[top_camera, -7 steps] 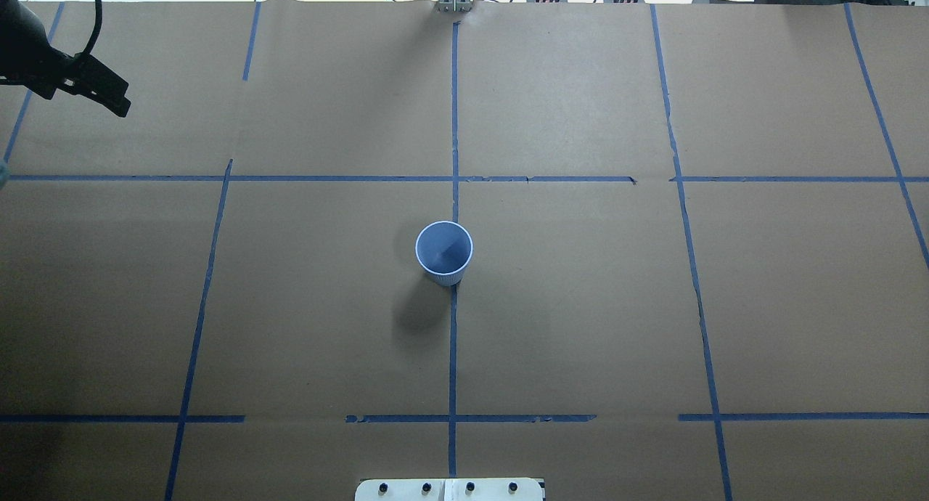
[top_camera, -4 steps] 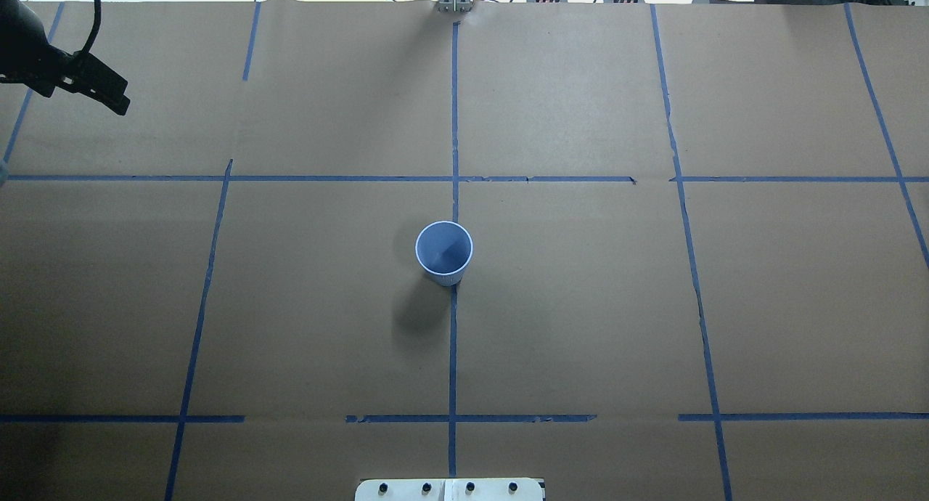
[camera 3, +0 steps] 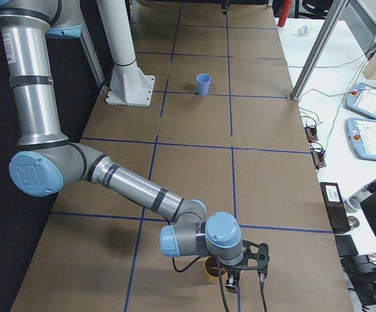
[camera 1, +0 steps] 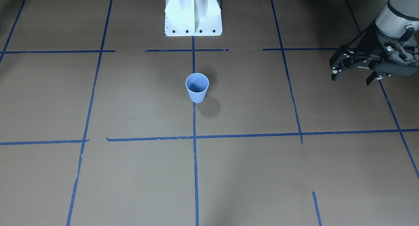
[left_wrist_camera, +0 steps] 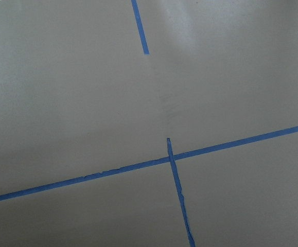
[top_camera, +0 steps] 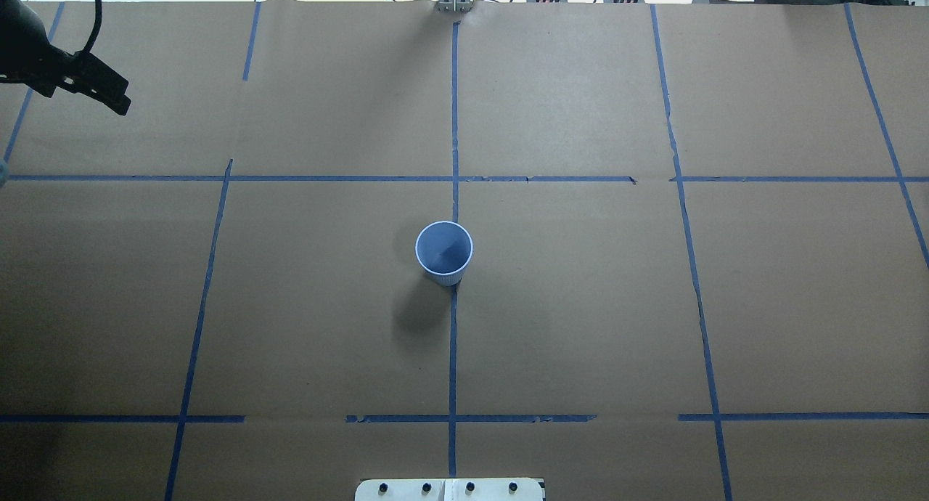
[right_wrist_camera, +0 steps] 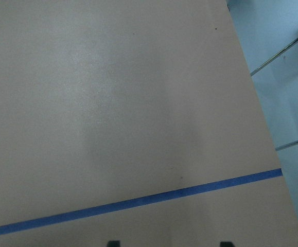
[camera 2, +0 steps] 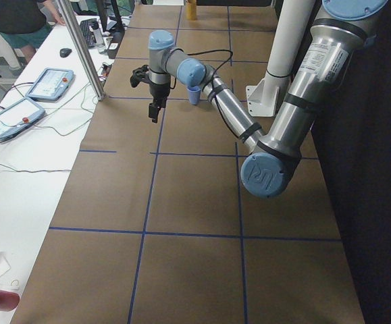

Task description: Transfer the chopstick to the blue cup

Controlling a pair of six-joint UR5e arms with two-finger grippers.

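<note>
Both are spread: my left gripper (camera 1: 353,78) hangs with the cup (camera 1: 197,87) well off to its right, my right gripper (right_wrist_camera: 168,242) with it far to its left.

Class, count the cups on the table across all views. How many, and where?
2. The blue cup stands at the table's centre; a tan cup, partly hidden, sits at its end on the robot's right.

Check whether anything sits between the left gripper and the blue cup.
Nothing visible does. The left gripper hangs open off to one side, and the blue cup stands upright in the centre. Between them lies only bare brown paper crossed by blue tape lines.
</note>
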